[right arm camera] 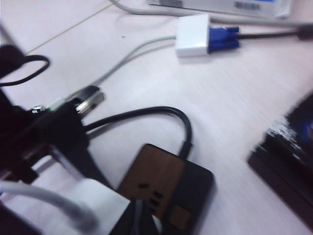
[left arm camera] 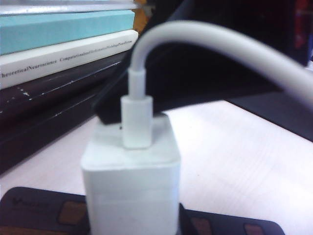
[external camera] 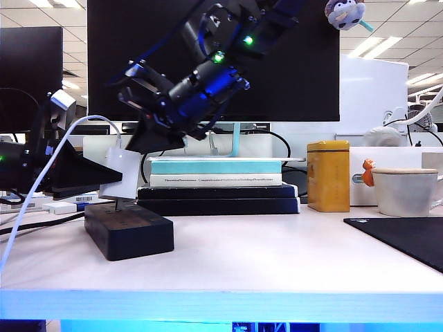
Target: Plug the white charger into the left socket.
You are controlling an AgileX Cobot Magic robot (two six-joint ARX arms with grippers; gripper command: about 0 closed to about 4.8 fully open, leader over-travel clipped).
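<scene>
The left hand (external camera: 104, 173) grips the white charger (external camera: 119, 173) just above the black power strip (external camera: 129, 230) on the tabletop (external camera: 277, 263) — prongs at its left socket (right arm camera: 146, 188), cable (left arm camera: 220, 46) arching off. The right hand (external camera: 156, 135) hangs closed — empty — over the charger.

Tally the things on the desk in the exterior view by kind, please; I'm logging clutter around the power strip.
Books in the stack: 4
Power strip: 1
White charger, in the left claw: 1
Yellow tin: 1
White cup: 1
Black mat: 1
Total: 9
The shut right claw hovers above the charger.
</scene>
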